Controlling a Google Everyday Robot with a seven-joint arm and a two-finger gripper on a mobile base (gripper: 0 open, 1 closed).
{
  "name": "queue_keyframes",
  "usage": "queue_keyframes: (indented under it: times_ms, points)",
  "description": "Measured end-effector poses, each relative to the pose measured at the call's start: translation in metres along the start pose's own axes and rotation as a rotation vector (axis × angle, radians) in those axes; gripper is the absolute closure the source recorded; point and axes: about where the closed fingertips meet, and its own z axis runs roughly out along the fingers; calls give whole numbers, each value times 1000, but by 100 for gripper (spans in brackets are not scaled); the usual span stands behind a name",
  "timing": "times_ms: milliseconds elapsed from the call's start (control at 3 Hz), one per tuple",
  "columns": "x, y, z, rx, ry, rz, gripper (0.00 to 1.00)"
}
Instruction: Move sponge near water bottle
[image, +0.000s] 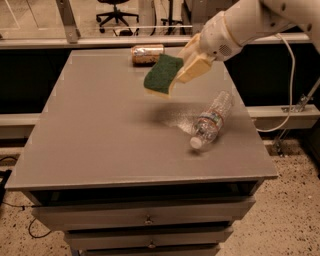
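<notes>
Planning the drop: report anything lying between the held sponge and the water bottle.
Nothing visible. The gripper holds the sponge above the table; only bare surface lies toward the water bottle. The can sits at the far edge, off that path.

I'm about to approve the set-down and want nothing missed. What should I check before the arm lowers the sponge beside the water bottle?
1. sponge held by the end effector: ok, clamped at its right edge, above the table.
2. water bottle located: ok, lying on its side, cap toward the front edge.
3. Room on the table left of the bottle: ok.
4. can out of the path: ok, lying at the far edge.
5. Sponge already near the bottle: not ok, it hangs above and behind it.
6. Grip firmness: cannot tell.
</notes>
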Motion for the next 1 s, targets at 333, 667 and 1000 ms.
queue_keyframes:
  times_ms: [333,667,1000]
  points:
    - [28,-27,-24,68,17,27,100]
    - [51,-51,-38,117,40,72,100]
    - [68,-62,-40,126,88,128,85]
